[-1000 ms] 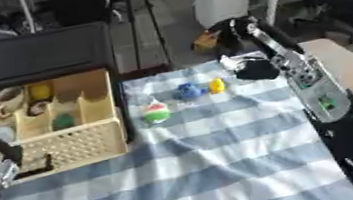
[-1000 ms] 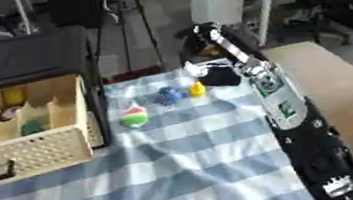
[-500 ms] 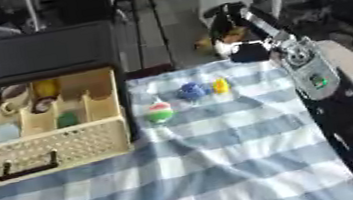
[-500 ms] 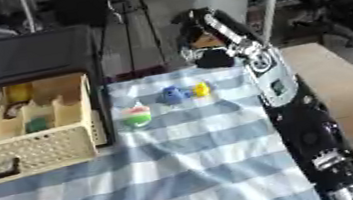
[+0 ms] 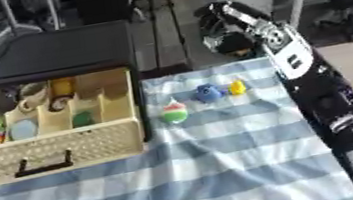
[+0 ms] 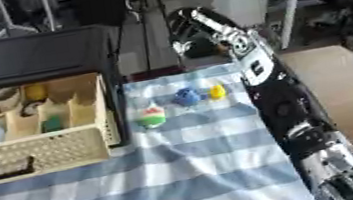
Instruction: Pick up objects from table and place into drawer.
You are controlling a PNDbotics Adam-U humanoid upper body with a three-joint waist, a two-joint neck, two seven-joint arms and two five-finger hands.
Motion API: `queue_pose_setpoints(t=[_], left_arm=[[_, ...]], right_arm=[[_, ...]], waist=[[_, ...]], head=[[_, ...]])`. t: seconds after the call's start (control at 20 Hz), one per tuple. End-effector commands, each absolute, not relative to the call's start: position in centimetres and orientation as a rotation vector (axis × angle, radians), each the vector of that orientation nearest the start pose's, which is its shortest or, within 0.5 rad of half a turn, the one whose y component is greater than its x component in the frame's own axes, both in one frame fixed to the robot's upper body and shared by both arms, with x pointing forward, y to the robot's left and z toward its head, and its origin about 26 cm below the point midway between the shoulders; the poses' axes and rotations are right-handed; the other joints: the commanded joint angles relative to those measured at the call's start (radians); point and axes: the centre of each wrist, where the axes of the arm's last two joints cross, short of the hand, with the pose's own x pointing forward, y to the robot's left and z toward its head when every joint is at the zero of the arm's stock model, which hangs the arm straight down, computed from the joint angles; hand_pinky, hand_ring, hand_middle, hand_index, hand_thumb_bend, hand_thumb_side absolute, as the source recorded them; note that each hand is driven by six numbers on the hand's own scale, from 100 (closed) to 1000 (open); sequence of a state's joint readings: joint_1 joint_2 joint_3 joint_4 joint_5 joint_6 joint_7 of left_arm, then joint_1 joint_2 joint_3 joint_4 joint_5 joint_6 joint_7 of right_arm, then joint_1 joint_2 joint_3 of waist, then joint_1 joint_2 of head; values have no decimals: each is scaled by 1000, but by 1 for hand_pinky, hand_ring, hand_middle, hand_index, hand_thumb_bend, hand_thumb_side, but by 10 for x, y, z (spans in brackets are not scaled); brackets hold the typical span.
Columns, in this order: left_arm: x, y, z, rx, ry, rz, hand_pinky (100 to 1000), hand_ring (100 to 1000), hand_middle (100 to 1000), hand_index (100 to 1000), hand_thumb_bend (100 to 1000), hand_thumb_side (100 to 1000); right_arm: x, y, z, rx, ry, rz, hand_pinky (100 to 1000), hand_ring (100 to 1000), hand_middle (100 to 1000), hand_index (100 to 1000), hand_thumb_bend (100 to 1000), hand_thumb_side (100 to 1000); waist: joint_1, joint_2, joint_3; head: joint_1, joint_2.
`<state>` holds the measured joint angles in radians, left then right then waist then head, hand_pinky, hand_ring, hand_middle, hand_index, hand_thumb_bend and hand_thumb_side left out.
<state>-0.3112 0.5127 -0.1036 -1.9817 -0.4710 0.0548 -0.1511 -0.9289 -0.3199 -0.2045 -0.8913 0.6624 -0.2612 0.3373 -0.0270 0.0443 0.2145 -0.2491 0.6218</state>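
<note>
Three small objects sit in a row on the checked cloth (image 5: 226, 165) in our left eye view: a round green and white piece (image 5: 174, 112) nearest the drawer, a blue lump (image 5: 207, 93) in the middle, and a small yellow piece (image 5: 237, 87) to its right, each just apart from the next. To their left the cream drawer (image 5: 51, 152) stands pulled out from under a black cabinet (image 5: 57, 52), its compartments already holding several small coloured things. Our right arm (image 5: 310, 81) runs up the right side, and our right hand (image 5: 221, 26) is held high above the cloth, well apart from all three objects; we cannot tell whether its fingers are spread or curled. In the right eye view the same row shows and the arm fills the right half; our left hand shows in neither view. We judge we are between picks, with three objects left on the table. The next move calls for bringing the hand back down over the row and closing on one piece, likely the yellow one nearest it.
</note>
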Motion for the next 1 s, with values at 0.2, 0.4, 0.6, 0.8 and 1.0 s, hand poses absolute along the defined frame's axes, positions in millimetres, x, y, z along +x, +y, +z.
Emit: queue_pose_setpoints(t=[0.2,0.4,0.6,0.8,1.0], left_arm=[[300,253,213,667,-2122,-969,100,100,100,646,236,1000],[300,250,213,649,-2138,-963,100,100,100,645,235,1000],[300,250,212,647,-2145,-953,100,100,100,645,231,1000],[300,250,213,647,-2151,-954,100,100,100,646,228,1000],[300,250,213,650,-2153,-960,100,100,100,648,221,1000]], right_arm=[[488,-330,178,-689,-1571,893,829,898,861,930,100,199],[489,-347,168,-783,-1444,834,854,921,881,932,100,202],[491,-353,171,-903,-1370,802,875,935,891,932,100,205],[491,-350,162,-999,-1293,798,890,948,904,931,100,215],[488,-356,140,-1078,-1203,809,893,950,905,929,100,224]], waist=[[10,9,56],[13,22,103],[13,33,128],[15,42,137],[19,53,143]], head=[[-31,-40],[-52,-58],[-70,-71],[-84,-79],[-91,-87]])
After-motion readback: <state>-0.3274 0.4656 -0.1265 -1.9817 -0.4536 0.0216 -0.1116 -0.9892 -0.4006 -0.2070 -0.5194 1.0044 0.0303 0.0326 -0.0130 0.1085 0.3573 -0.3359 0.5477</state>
